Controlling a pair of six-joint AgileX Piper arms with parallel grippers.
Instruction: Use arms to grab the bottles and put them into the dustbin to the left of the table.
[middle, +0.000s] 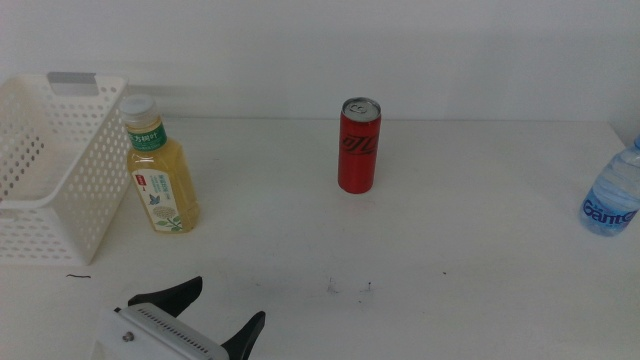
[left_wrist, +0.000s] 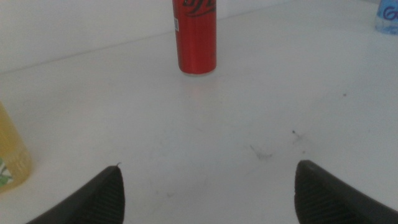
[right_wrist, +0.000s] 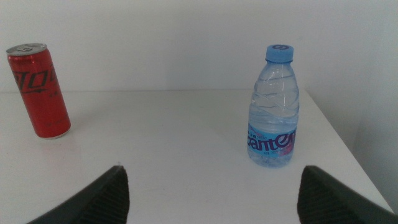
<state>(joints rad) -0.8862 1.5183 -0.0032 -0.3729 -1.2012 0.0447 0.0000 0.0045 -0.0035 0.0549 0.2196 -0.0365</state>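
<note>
two bottles (middle: 358, 146) and a can upright, perhaps untouched

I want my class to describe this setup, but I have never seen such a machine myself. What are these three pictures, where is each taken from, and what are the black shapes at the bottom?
This is a robot with two arms at a white table. The middle view looks forward and down over it. The other two come from cameras on each arm's wrist, so the black shapes at the bottom are that arm's own fingers.

The left gripper shows at the bottom of the middle view, open and holding nothing. The right gripper appears only in its own wrist view, also open and empty.

On the table stand a yellow tea bottle, a red can near the middle, and a water bottle with a blue cap at the right edge. The white basket beside the tea bottle is the dustbin.
</note>
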